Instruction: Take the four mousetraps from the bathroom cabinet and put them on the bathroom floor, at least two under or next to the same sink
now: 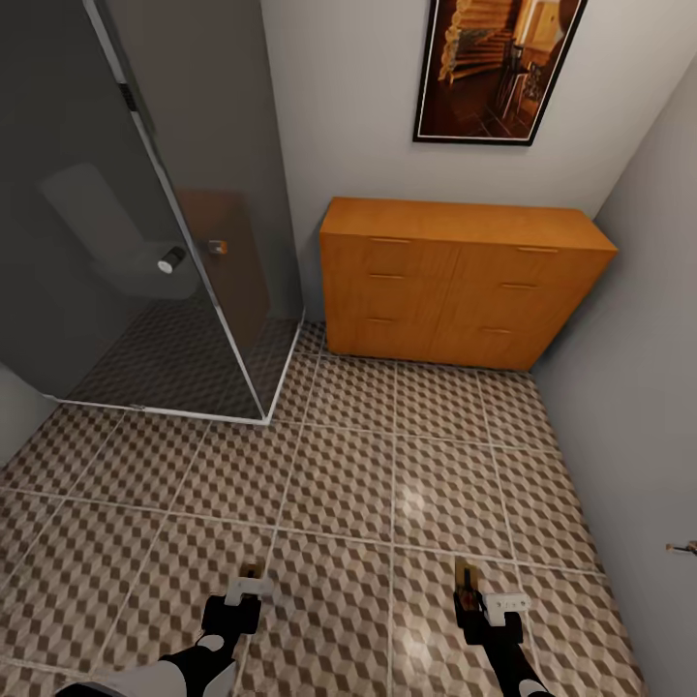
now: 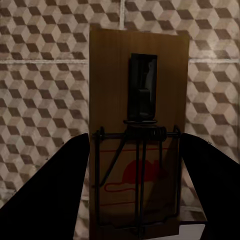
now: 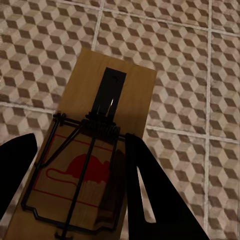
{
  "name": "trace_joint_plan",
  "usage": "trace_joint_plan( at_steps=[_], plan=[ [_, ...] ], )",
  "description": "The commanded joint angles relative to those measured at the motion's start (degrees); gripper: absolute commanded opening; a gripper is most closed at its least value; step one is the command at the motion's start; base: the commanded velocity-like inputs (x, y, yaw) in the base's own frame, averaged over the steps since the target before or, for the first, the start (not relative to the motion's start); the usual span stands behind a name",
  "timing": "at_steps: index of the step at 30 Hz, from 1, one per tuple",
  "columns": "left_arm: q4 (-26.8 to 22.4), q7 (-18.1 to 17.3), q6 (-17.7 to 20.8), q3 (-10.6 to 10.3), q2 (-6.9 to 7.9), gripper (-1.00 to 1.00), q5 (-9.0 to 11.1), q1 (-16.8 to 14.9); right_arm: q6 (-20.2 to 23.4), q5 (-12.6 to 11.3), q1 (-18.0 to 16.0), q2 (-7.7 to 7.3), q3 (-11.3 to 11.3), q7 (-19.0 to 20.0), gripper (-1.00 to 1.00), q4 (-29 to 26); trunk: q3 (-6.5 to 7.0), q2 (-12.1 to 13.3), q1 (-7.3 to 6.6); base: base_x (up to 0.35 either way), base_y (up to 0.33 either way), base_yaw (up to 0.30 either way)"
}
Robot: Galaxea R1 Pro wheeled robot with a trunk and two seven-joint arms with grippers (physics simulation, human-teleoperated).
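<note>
Each of my grippers is shut on a mousetrap, held low over the bathroom floor [image 1: 348, 484]. In the left wrist view, one brown mousetrap [image 2: 140, 100] with its wire spring and red print sits between the dark fingers [image 2: 55, 195] of the left gripper [image 2: 135, 200]. The right gripper [image 3: 80, 185] clamps a second mousetrap [image 3: 107, 100] in the same way. In the head view the left gripper [image 1: 254, 573] and right gripper [image 1: 467, 581] hang near the bottom edge. The orange-brown cabinet [image 1: 465, 281] stands against the far wall with its drawers closed. The sink is out of view.
A grey glass shower enclosure [image 1: 145, 213] with a round knob fills the left side. A grey wall [image 1: 649, 339] runs along the right, with a handle [image 1: 682, 548] sticking out low down. A framed picture [image 1: 499, 68] hangs above the cabinet. Patterned tiles stretch between me and the cabinet.
</note>
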Motion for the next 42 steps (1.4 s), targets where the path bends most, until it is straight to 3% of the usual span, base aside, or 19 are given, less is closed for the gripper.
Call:
trace_joint_plan(
  at_steps=[1,9,17,42],
  plan=[
    [0.3,0.2,-0.4,-0.5,-0.06,-1.00,0.5,-0.1,-0.1,-0.5,0.0,-0.01,0.5,-0.1,-1.00,0.0,-0.12,-0.1,0.00,-0.267,-0.206,0.204],
    [0.3,0.2,-0.4,-0.5,-0.06,-1.00,0.5,-0.1,-0.1,-0.5,0.0,0.03,0.5,-0.1,-1.00,0.0,-0.36,-0.1,0.00,-0.155,-0.129,0.204],
    [0.3,0.2,-0.4,-0.5,-0.06,-1.00,0.5,-0.1,-0.1,-0.5,0.0,0.73,0.5,-0.1,-1.00,0.0,-0.62,-0.1,0.00,-0.011,-0.009,0.204],
    [0.3,0.2,-0.4,-0.5,-0.06,-1.00,0.5,-0.1,-0.1,-0.5,0.0,0.79,0.5,-0.1,-1.00,0.0,-1.49,-0.1,0.00,0.000,0.000,0.205]
  ],
)
